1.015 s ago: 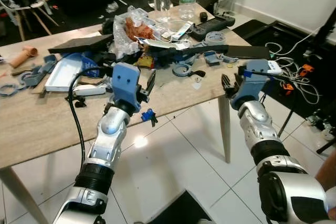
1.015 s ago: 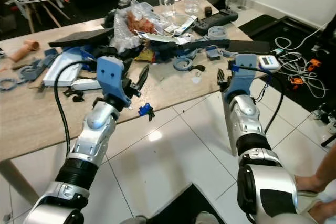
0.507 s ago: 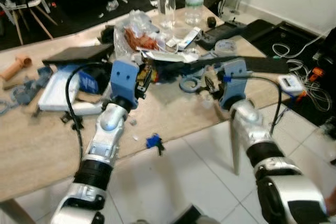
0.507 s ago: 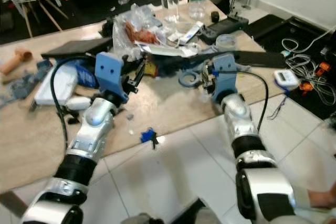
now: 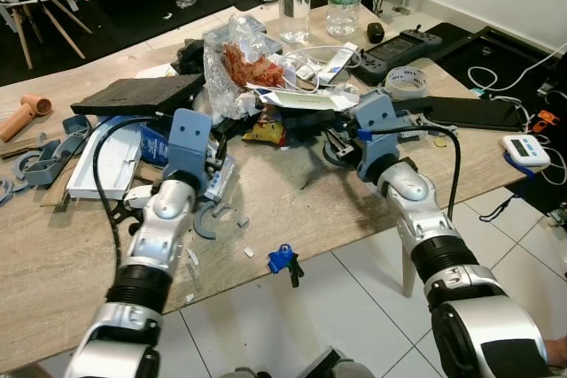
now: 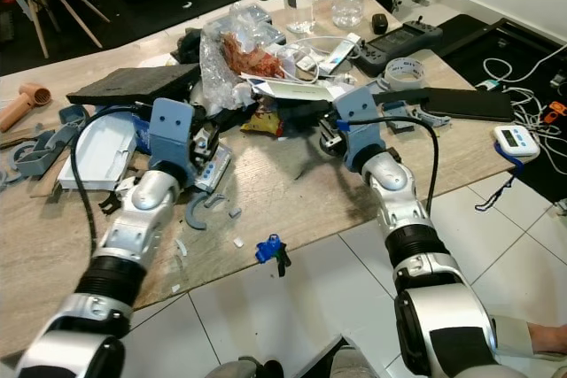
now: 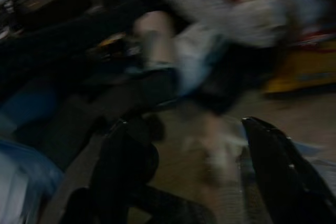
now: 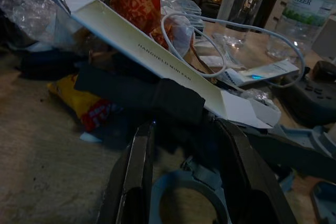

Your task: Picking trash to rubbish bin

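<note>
Right wrist view — right hand (image 8: 184,182) spread open over blue ring (image 8: 189,198); left hand (image 7: 210,171) open too.

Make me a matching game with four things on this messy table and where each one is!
Things:
1. roll of tape
2. yellow snack packet
3. blue clip
4. right gripper

Places:
A. at the table's near edge, between the two arms
B. under the white box in the pile of trash
C. beside the black controller, on the robot's right
D. low over a blue ring, fingers apart

Pairs: 1-C, 2-B, 3-A, 4-D
</note>
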Tool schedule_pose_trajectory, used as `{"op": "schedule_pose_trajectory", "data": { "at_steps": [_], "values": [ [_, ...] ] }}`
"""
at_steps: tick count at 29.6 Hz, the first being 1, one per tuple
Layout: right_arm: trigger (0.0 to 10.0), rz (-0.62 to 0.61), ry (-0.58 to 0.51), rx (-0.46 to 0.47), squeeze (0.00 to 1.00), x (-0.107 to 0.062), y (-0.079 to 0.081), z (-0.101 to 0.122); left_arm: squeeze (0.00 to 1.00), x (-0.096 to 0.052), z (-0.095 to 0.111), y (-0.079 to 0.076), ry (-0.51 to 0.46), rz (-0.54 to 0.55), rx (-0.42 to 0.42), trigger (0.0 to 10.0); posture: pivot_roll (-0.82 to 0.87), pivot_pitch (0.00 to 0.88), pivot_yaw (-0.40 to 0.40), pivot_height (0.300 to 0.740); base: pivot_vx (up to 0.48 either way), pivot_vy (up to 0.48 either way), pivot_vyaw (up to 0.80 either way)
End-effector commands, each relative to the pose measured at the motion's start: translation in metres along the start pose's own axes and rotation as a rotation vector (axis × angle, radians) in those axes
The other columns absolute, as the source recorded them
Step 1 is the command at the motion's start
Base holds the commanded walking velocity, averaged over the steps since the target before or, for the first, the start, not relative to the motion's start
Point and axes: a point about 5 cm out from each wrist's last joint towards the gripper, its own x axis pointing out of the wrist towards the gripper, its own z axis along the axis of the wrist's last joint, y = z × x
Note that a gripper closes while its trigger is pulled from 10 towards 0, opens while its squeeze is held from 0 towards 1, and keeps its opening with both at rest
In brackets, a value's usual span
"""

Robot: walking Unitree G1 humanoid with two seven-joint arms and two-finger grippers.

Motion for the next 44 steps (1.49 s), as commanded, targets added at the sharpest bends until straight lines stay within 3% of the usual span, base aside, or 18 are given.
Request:
{"op": "schedule_pose_trajectory", "data": {
  "at_steps": [1, 7, 8, 9, 10, 11, 18, 22, 29, 36, 43, 44],
  "values": [
    [10.0, 0.021, 0.031, -0.006, 0.00, -0.004, 0.003, -0.007, 1.00, -0.008, -0.006, 0.020, 0.062, -0.001, -0.054, 10.0, -0.12, 0.095, 0.097, 0.740, 0.000, 0.000, 0.00],
    [10.0, 0.010, 0.048, -0.019, 0.00, -0.005, 0.001, -0.009, 1.00, -0.015, -0.010, 0.034, 0.143, -0.006, -0.075, 10.0, -0.12, 0.098, 0.097, 0.740, 0.000, 0.000, 0.00],
    [10.0, 0.010, 0.049, -0.019, 0.00, -0.005, 0.001, -0.009, 0.68, -0.015, -0.012, 0.033, 0.151, -0.015, -0.088, 10.0, -0.12, 0.097, 0.098, 0.740, 0.000, 0.000, 0.00],
    [10.0, 0.010, 0.050, -0.019, 0.00, -0.005, 0.001, -0.009, 0.68, -0.016, -0.013, 0.030, 0.162, -0.034, -0.108, 10.0, -0.12, 0.097, 0.098, 0.740, 0.000, 0.000, 0.00],
    [10.0, 0.011, 0.051, -0.018, 0.00, -0.005, 0.001, -0.009, 0.11, -0.016, -0.014, 0.026, 0.170, -0.056, -0.129, 10.0, -0.12, 0.097, 0.098, 0.740, 0.000, 0.000, 0.00],
    [10.0, 0.011, 0.052, -0.018, 0.00, -0.005, 0.001, -0.009, 0.00, -0.017, -0.014, 0.022, 0.177, -0.079, -0.151, 10.0, -0.12, 0.097, 0.098, 0.740, 0.000, 0.000, 0.00],
    [10.0, 0.016, 0.061, -0.023, 0.00, -0.006, 0.002, -0.011, 0.00, -0.029, -0.011, -0.017, 0.182, -0.398, -0.235, 10.0, -0.12, 0.092, 0.096, 0.740, 0.000, 0.000, 0.00],
    [10.0, 0.013, 0.063, -0.026, 0.00, -0.006, 0.001, -0.011, 0.00, -0.035, -0.010, -0.026, 0.198, -0.473, -0.232, 10.0, -0.12, 0.089, 0.098, 0.740, 0.000, 0.000, 0.00],
    [10.0, 0.008, 0.063, -0.027, 0.00, -0.006, 0.001, -0.011, 0.00, -0.031, -0.010, -0.038, 0.207, -0.445, -0.197, 10.0, -0.12, 0.092, 0.102, 0.740, 0.000, 0.000, 0.00],
    [10.0, 0.002, 0.061, -0.026, 0.00, -0.007, 0.001, -0.011, 0.00, -0.037, -0.016, -0.070, 0.262, -0.506, -0.166, 10.0, -0.12, 0.098, 0.108, 0.740, 0.000, 0.000, 0.00],
    [10.0, -0.004, 0.060, -0.024, 0.00, -0.007, 0.001, -0.011, 0.00, -0.034, -0.012, -0.084, 0.237, -0.486, -0.116, 10.0, -0.12, 0.101, 0.110, 0.740, 0.000, 0.000, 0.00],
    [10.0, -0.005, 0.059, -0.023, 0.00, -0.007, 0.001, -0.011, 0.00, -0.033, -0.007, -0.087, 0.200, -0.477, -0.073, 10.0, -0.11, 0.102, 0.110, 0.740, 0.000, 0.000, 0.00]
  ]
}}
